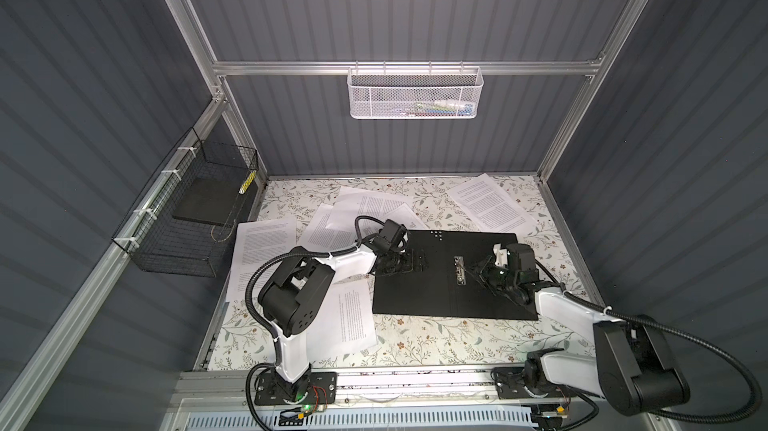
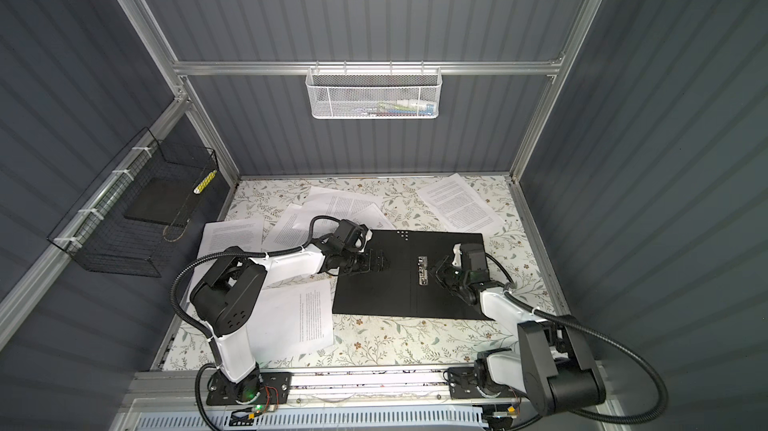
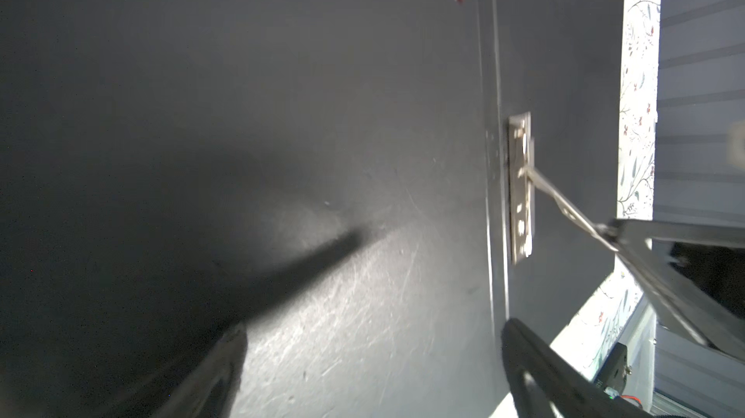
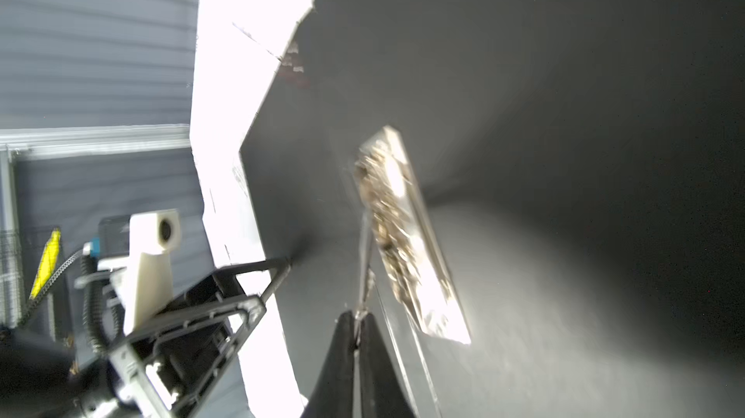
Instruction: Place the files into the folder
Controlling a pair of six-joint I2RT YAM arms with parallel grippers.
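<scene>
On the open folder (image 1: 415,296), left gripper (image 1: 413,262), spread wide, seems to pin the cover flat; right gripper (image 4: 356,321) pinches the clip lever (image 3: 564,204), probably lifting it for the files (image 1: 490,200).

Floral table (image 1: 436,341) — open folder (image 1: 415,291); loose files (image 1: 490,200) around it.

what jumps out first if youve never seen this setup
A big black folder lies open flat in the middle of the flowered table, with white printed sheets scattered loose around it and none inside. The right gripper pinches the thin lever of the metal clip at the fold, while the left gripper, jaws wide, sits over the folder's left half.
</scene>
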